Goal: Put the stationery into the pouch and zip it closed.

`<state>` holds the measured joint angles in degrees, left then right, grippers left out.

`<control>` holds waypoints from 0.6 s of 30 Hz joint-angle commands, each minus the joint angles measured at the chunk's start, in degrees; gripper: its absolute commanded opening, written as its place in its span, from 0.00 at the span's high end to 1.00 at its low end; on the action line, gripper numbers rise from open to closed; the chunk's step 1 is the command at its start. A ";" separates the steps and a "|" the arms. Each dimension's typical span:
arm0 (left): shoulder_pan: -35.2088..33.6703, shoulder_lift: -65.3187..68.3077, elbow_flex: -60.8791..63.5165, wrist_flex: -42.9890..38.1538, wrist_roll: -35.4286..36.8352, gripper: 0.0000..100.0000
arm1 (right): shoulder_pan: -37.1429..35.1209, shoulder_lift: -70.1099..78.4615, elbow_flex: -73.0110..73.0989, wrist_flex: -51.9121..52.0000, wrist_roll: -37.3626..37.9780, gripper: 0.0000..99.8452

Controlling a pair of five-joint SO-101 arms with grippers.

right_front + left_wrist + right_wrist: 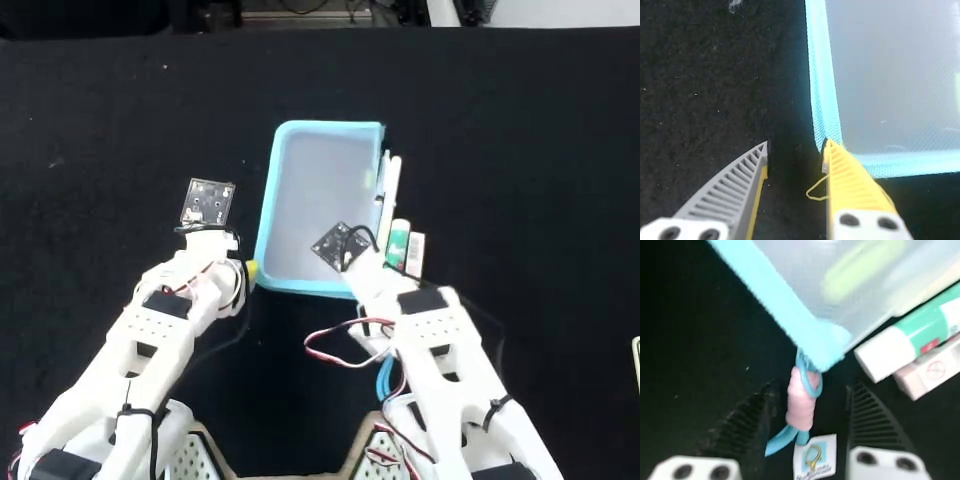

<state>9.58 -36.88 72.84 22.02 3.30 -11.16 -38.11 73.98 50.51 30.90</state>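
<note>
Seen from above, the left gripper (248,270) is mostly hidden under its own wrist. Only a yellow tip peeks out at the near left corner of the pouch (300,200). Its wrist view shows the fingers moderately apart and holding nothing. The grey one is over bare table (700,100), and the yellow one touches the corner's blue edge. The left arm stretches in low from the near left.

The pouch lies flat mid-table, its long side running near to far. A green shape (860,265) inside it is too blurred through the wall to name.

The right arm comes in from the near right, and its wrist covers the pouch's near right corner, hiding the fingers from above. In its wrist view the right gripper (814,387) stands wide, black fingers either side of the pink pull (801,400), not clamping it. A small tag (812,458) near the pull is cut off.

Pens (386,180) lie along the pouch's right edge; whether they are in or out I cannot tell. Just right of the pouch lie a glue stick (399,243) and a pale block (416,252), both partly covered by the right arm.
</note>
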 commanded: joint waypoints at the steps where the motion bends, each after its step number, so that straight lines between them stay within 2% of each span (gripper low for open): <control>1: -0.57 -0.70 -0.84 -0.70 0.26 0.82 | 0.09 -2.15 0.13 -3.43 0.35 0.79; 4: -0.57 -0.70 -0.84 -0.70 0.26 0.82 | 0.09 -2.15 0.31 -3.34 0.79 0.82; 7: -0.57 -0.70 -0.84 -0.70 0.26 0.82 | 0.26 -2.15 0.31 -3.43 0.88 0.99; 9: -0.57 -0.70 -0.84 -0.70 0.26 0.82 | 0.88 -2.33 -0.04 -3.34 0.88 0.97; 14: -0.48 -0.70 -0.84 -0.70 0.26 0.82 | 5.89 -2.42 -4.53 -2.64 0.88 0.99; 18: -0.40 -0.62 -0.84 -0.88 0.26 0.82 | 6.95 -2.24 -8.48 5.10 0.79 0.99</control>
<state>9.58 -36.88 72.84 22.02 3.30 -5.45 -38.11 70.37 50.33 31.16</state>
